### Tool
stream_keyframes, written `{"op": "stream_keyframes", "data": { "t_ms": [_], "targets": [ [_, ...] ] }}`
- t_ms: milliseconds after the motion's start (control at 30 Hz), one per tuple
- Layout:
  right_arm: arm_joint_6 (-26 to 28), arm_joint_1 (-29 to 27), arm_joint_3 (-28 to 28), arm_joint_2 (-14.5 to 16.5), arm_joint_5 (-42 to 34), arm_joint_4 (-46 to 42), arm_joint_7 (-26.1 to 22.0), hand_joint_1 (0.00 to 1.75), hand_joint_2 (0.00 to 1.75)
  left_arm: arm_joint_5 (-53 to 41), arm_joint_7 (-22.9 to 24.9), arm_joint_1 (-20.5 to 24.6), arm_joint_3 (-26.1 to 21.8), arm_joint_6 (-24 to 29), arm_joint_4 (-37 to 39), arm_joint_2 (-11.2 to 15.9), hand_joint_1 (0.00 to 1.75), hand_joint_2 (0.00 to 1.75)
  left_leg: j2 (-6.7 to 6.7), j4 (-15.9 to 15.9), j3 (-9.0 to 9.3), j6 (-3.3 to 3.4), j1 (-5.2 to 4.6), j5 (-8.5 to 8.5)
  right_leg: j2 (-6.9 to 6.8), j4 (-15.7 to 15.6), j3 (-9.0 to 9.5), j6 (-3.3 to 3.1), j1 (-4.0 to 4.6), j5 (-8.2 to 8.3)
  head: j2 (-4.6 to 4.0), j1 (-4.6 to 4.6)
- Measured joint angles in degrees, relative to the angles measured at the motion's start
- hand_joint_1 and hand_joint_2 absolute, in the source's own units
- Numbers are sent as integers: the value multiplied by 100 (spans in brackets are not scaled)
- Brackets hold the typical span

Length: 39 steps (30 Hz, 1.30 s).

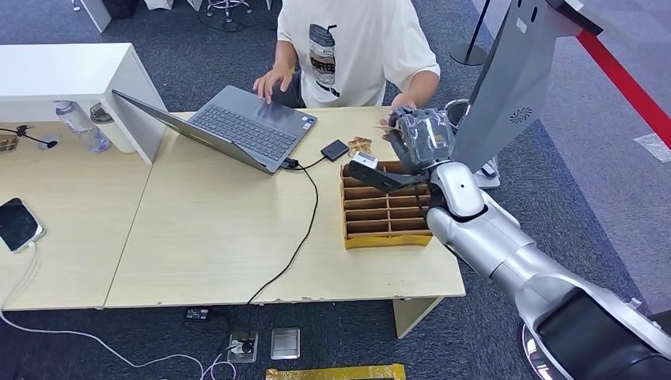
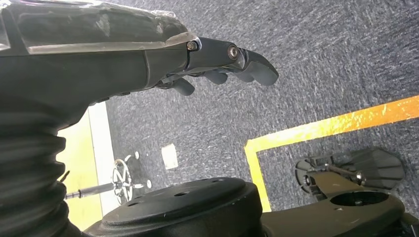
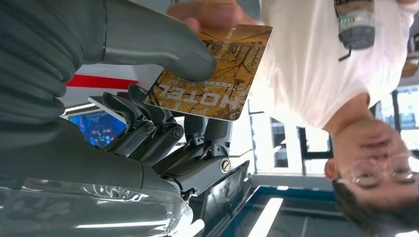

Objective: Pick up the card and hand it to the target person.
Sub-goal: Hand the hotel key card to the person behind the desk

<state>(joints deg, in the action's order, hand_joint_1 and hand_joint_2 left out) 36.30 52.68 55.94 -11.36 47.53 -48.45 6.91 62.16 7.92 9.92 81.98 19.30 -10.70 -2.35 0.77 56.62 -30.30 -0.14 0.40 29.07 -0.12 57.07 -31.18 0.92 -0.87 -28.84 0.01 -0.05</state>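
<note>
Gripping the card (image 3: 217, 74), the right hand (image 3: 163, 118) presses its thick grey thumb (image 3: 163, 52) onto the printed face while the darker fingers (image 3: 148, 128) back it from behind, so the card is pinched between them. A person's hand (image 3: 212, 12) touches the far edge of the card, opposite the robot's fingers. Printed on the card, over a yellow-brown picture of bare trees, is the word "HOTEL", which reads upside down in the right wrist view; smaller print beside it is too fine to read.

From the head view the right hand (image 1: 423, 138) is raised over the far right corner of the table (image 1: 206, 237), just in front of the person in a white shirt (image 1: 356, 47) seated behind it. That shirt carries a picture of a drinks cup. Below the hand sits a cardboard tray (image 1: 386, 214) split into rows of narrow slots, with a few more cards (image 1: 360, 146) lying just beyond it. An open laptop (image 1: 229, 127) stands to the left of the tray, the person's other hand at its touchpad, and a black cable (image 1: 305, 229) runs from it across the table and over the near edge. A phone (image 1: 17, 223) lies at the far left.

The left hand (image 2: 217, 61) hangs over grey carpet, fingers loosely apart and holding nothing
</note>
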Motion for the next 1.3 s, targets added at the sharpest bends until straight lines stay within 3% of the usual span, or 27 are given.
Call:
{"op": "stream_keyframes", "data": {
  "t_ms": [100,300,333,433,467,1000,1300],
  "targets": [
    [289,17,-71,156,107,322,-30,175,175,0,8,1,2,16,-1,1,0,175,-1,0,1,0,0,0,2,0,0,0,0,0,1,-1],
    [327,-46,-450,345,742,664,-115,172,175,-22,14,5,20,12,0,1,0,175,0,1,0,0,0,0,0,-1,-1,0,0,0,-1,-1],
    [328,-67,-533,366,832,692,-140,139,175,-30,18,8,30,9,0,1,0,175,0,1,0,0,0,0,0,-1,-1,0,0,0,-1,-1],
    [329,-122,-768,418,1003,760,-206,10,175,-35,24,16,50,5,0,1,0,175,-1,2,0,0,0,0,0,-1,-2,0,0,0,-1,-1],
    [330,-136,-832,432,1027,779,-219,0,175,-35,25,17,51,4,1,1,0,175,-1,2,-1,0,0,0,1,-1,-2,0,0,0,-1,0],
    [337,-422,-1482,601,1406,704,-500,0,175,35,43,11,57,66,1,11,0,175,-2,2,1,0,0,0,3,0,-2,0,0,0,-1,-4],
    [230,-468,-1429,609,940,370,-362,0,175,88,68,16,58,125,-1,91,0,175,-2,2,0,0,0,0,3,0,-2,0,0,0,-1,-1]
  ]
}}
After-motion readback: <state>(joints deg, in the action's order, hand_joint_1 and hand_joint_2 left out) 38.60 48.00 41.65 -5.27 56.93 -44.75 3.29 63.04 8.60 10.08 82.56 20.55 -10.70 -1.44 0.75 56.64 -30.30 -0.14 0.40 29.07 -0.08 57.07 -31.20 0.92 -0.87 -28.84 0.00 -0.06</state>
